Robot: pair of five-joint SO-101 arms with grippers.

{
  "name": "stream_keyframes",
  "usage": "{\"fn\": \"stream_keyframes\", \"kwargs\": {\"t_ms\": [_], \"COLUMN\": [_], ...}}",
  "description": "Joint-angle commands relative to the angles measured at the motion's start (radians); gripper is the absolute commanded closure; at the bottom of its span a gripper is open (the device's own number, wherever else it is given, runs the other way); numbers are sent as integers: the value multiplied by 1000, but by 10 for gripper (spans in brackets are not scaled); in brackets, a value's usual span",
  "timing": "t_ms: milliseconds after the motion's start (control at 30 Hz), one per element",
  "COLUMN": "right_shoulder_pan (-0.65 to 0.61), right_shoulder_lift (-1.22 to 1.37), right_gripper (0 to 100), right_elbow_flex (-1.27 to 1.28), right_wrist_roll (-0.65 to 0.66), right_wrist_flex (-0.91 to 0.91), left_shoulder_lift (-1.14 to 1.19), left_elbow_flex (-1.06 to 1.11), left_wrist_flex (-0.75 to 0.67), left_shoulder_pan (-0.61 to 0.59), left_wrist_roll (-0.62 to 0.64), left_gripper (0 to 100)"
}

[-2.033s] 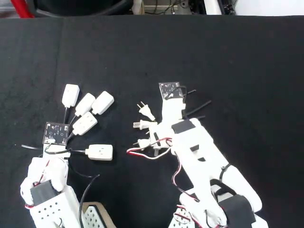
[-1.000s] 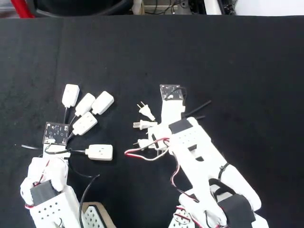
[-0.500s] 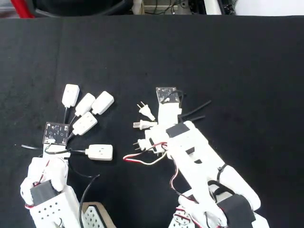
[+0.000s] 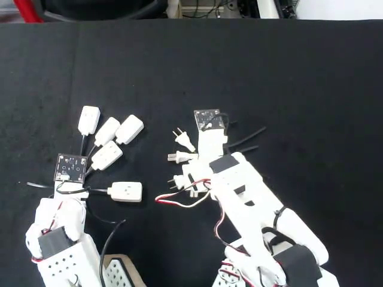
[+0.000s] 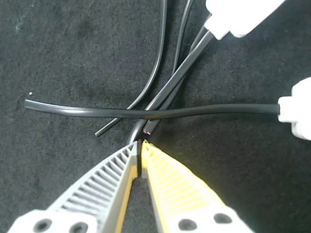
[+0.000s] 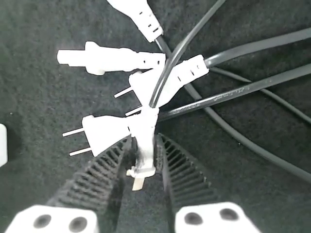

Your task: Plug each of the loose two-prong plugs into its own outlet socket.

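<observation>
Several white outlet sockets (image 4: 108, 140) on black cords fan out at the table's left, with one more socket (image 4: 125, 191) lying apart, closer to the front. Three loose white two-prong plugs (image 4: 182, 157) lie at the centre, beside the right arm (image 4: 239, 185). My right gripper (image 6: 144, 141) is shut on the body of one white plug (image 6: 145, 127), amid several other plugs (image 6: 112, 58) and their crossing cords. My left gripper (image 5: 141, 145) is shut on a black cord where the socket cords gather; two sockets (image 5: 296, 109) lie just beyond it.
The table is covered in black cloth (image 4: 299, 78), bare across the back and right. Loose black cords (image 4: 248, 140) trail right of the right arm's wrist. A pale perforated base (image 4: 116, 269) sits at the front edge beside the left arm (image 4: 60, 239).
The right arm's wrist has shifted a little left, and its red wire loop has slid left with it. The left arm and the sockets have kept still.
</observation>
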Motion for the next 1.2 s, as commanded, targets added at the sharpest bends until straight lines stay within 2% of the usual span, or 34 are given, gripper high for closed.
{"fn": "stream_keyframes", "kwargs": {"t_ms": [0, 300, 400, 567, 800, 933, 1167], "right_shoulder_pan": [-11, -23, -34, -34, -69, -100, -94], "right_shoulder_lift": [2, 2, 2, 15, 242, 355, 397], "right_gripper": [959, 959, 959, 959, 959, 962, 986], "right_elbow_flex": [-4, -7, -12, -7, -130, -249, -280], "right_wrist_roll": [8, -5, -58, -66, -74, -74, -63], "right_wrist_flex": [-12, -15, -15, -15, -2, 98, 126], "left_shoulder_lift": [0, 0, 0, 0, 0, 0, 0], "left_elbow_flex": [19, 19, 19, 19, 19, 19, 19], "left_wrist_flex": [12, 12, 12, 12, 12, 12, 12], "left_shoulder_pan": [7, 7, 7, 7, 7, 7, 7], "left_wrist_roll": [0, 2, 2, 2, 2, 3, 3], "left_gripper": [970, 970, 970, 970, 970, 970, 970]}}
